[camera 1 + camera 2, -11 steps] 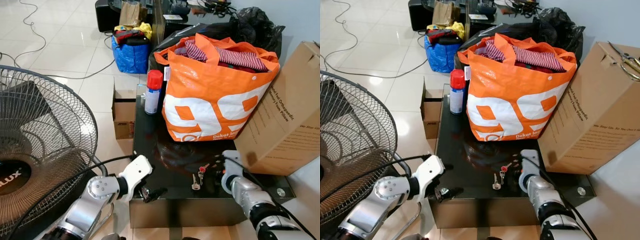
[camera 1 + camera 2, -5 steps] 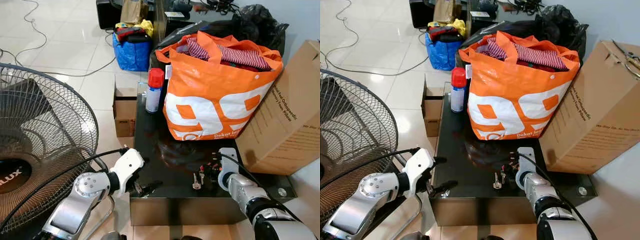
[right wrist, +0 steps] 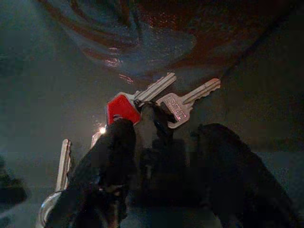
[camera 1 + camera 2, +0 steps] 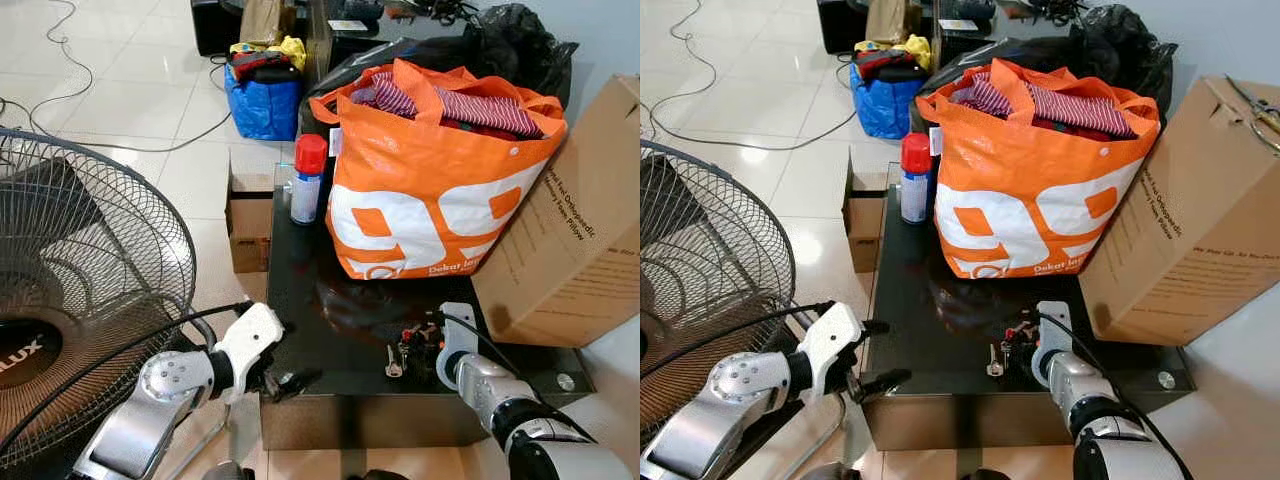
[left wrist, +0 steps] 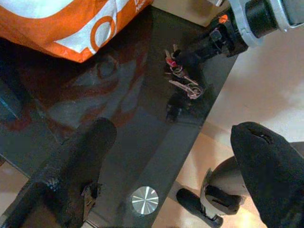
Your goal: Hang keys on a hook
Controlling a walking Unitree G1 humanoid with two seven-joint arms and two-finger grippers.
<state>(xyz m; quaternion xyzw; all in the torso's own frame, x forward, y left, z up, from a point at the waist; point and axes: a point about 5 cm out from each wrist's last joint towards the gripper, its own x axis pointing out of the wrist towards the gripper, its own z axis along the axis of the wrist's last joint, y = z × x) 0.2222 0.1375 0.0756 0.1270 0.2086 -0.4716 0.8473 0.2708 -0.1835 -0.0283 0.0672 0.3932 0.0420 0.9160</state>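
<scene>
At the lower left of the head view the left gripper (image 4: 283,378) hangs off the near left corner of the black glass desk (image 4: 300,290), its jaws spread wide with nothing between them; in the left wrist view one finger (image 5: 80,166) lies over the glass and the other sits out past the desk's edge. At the lower right the right gripper (image 4: 418,340) reaches down to the glass at the near part of the desk, right at the keys (image 4: 394,358), which lie flat on the desk just left of it. In the right wrist view the bunch of keys (image 3: 161,99) with its red tag (image 3: 119,108) lies at the fingertips (image 3: 118,137), the jaws apart and straddling part of the bunch, not yet closed on it. Behind the keys, in the middle of the frame, stands a big orange bag (image 4: 430,190) stuffed with striped clothes (image 4: 470,105). To its right a brown cardboard box (image 4: 575,230) leans against it, and to its left a spray can (image 4: 306,182) with a red cap stands on the desk. A fan (image 4: 80,300) with a wire cage takes up the left side. Beside the desk's left edge is a small open cardboard box (image 4: 246,215); what it holds cannot be seen. At the upper left, on the tiled floor, a blue bag (image 4: 262,100) is piled with coloured things, and a black bag (image 4: 515,45) sits at the upper right.
</scene>
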